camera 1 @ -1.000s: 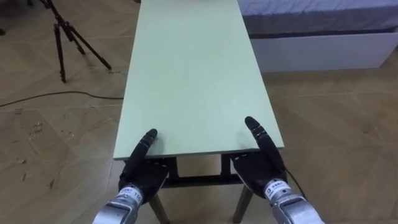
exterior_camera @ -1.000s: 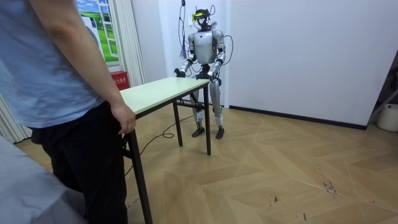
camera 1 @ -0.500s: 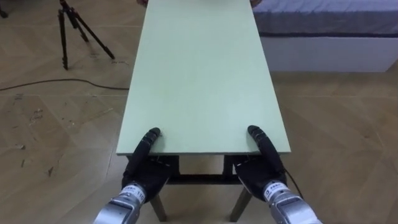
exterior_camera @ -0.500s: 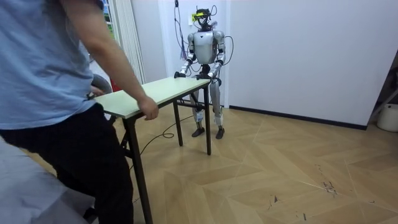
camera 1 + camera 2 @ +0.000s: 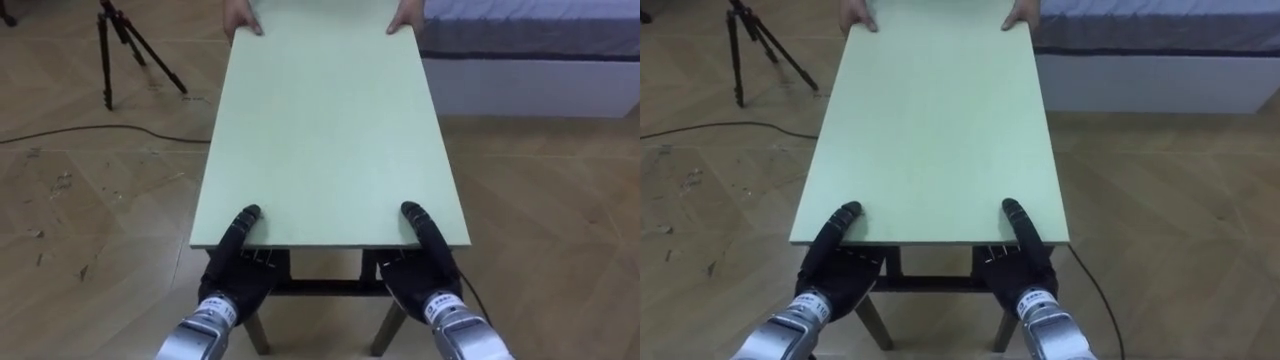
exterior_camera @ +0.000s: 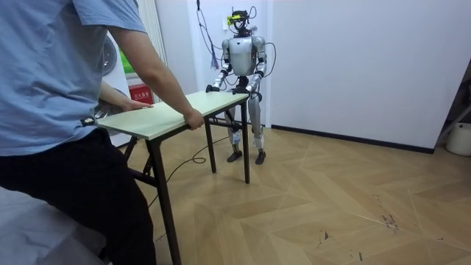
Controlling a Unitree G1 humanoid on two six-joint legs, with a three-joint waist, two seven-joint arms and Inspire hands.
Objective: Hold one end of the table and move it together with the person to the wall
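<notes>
person's hands (image 5: 243,17) have just landed on the table (image 5: 325,130) at frame top; left hand (image 5: 236,278) and right hand (image 5: 422,278) clamp its lower edge, lift-ready

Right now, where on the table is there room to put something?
The table is bare along its middle, between the person's hands at the far end and the robot's left hand and right hand gripping the near edge. Those ends are crowded.

Long pale-green table (image 5: 325,130) on dark legs, standing level.
</notes>
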